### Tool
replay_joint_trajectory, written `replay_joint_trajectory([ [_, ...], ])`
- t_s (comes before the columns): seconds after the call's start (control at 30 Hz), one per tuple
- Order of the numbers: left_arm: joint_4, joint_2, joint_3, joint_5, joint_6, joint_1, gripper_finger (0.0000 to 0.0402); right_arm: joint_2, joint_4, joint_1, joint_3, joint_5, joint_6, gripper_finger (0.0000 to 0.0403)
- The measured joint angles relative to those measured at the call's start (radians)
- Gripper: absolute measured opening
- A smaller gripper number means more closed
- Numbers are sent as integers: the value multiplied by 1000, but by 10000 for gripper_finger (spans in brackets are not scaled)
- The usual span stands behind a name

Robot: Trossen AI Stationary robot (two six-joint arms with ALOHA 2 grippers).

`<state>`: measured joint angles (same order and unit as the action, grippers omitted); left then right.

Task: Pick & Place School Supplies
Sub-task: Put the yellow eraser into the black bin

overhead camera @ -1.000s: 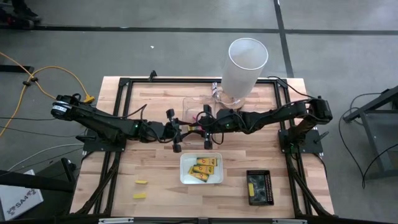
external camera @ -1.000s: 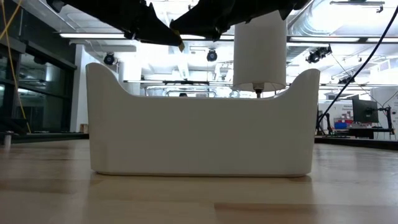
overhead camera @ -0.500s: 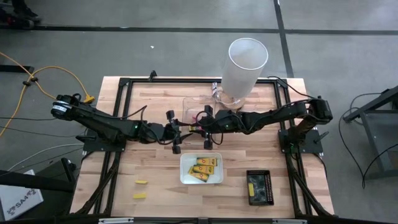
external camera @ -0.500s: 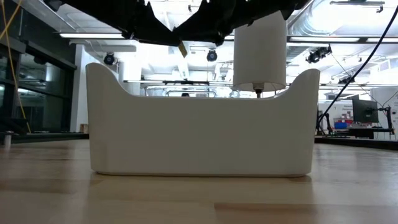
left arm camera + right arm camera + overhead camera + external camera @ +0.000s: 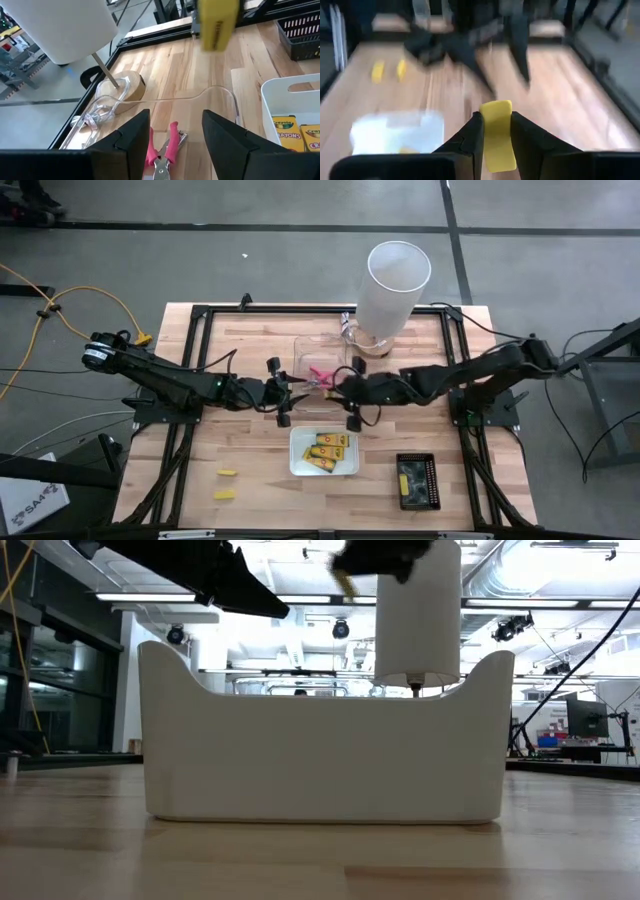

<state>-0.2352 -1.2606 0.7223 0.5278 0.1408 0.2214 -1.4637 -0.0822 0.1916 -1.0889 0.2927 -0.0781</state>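
Right claw [image 5: 496,131] clamped on yellow block [image 5: 497,134], held above desk [image 5: 240,420] near white tray [image 5: 296,465]. Left claw [image 5: 175,130] apart over pink scissors [image 5: 162,152] in clear tray [image 5: 220,91].

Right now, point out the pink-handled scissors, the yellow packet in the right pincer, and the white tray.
pink-handled scissors [image 5: 161,150]: left wrist view, on the pink handles.
yellow packet [image 5: 497,134]: right wrist view, on its face between the fingers.
white tray [image 5: 296,452]: high view, on its left rim.
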Motion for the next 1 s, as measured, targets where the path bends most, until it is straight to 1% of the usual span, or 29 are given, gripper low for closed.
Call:
replay_joint_trajectory([
  [0.07,0,0,0,0,0,0,173,32,-112,35,2,23,-69,74],
  [0.1,2,0,0,0,-2,0,173,39,-138,51,2,27,-111,74],
  [0.2,5,0,0,0,-1,0,173,79,-265,104,2,24,-250,74],
  [0.37,5,0,0,0,1,0,173,142,-429,213,2,20,-489,73],
  [0.53,4,0,0,0,-5,0,173,203,-529,333,1,33,-725,73],
  [0.73,3,0,0,0,-10,0,173,208,-703,480,2,50,-1012,73],
  [0.87,3,0,0,0,-10,0,173,197,-729,567,43,72,-1165,73],
  [1.0,2,0,0,0,-26,0,173,198,-704,637,108,73,-1318,73],
])
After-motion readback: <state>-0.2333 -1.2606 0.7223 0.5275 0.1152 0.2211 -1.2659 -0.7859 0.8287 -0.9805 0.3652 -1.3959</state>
